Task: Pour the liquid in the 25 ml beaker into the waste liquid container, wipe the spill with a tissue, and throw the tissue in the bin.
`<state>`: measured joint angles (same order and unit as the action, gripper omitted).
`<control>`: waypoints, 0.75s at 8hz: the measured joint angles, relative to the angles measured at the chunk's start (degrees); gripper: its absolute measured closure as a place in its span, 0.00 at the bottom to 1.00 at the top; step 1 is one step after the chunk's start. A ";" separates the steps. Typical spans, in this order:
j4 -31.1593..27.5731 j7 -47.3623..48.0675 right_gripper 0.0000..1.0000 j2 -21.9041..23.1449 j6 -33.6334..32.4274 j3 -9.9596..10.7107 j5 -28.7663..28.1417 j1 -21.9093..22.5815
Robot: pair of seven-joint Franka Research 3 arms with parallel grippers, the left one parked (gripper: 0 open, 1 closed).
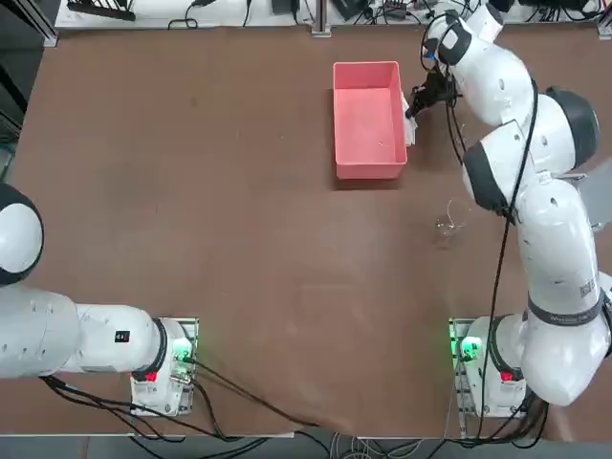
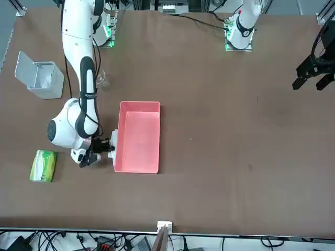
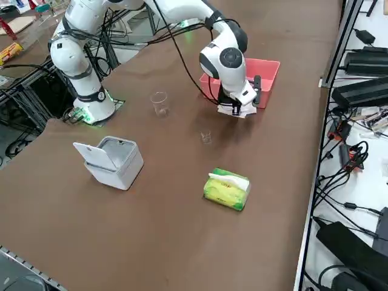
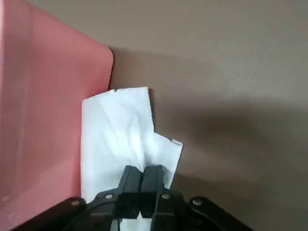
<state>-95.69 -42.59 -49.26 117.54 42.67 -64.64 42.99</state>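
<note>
Two glass vessels stand on the brown tabletop [image 3: 182, 230] in the right side view: the 25 ml beaker [image 3: 207, 137], tiny and upright a little left of the frame's middle, and a larger clear glass beaker [image 3: 159, 103] up and to the left of it, well apart from each other. In the top view the small one shows only as a faint glint at middle right, below the waste liquid container [image 1: 367, 119], the pink tray that lies in the upper middle of that frame. The right gripper [image 4: 141, 180] sits just beside the tray's long outer wall, low over the tabletop, and its jaws are pressed together on the tissue [image 4: 120, 137], pinching its near edge. The white sheet spreads flat and creased from the fingertips, one edge lying against the pink wall, the rest on the brown surface. From across the table the gripper and a scrap of white appear at the tray's left side, in the lower left part of the frame, with the green tissue pack [image 2: 43, 165] farther left and slightly lower. The bin [image 2: 44, 78], a pale grey box with its lid tipped open, stands in the upper left of that frame, well apart from the tray. In the right side view the bin sits at lower left, with the green pack to its right.
</note>
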 joint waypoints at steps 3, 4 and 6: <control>-2.13 0.00 0.98 1.02 0.08 0.28 -0.14 0.98; -3.18 0.00 0.98 1.51 0.09 0.58 -0.15 1.62; -6.07 -0.01 0.98 3.13 0.09 0.82 -0.15 3.03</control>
<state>-101.76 -42.61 -46.13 117.64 43.49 -64.79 46.02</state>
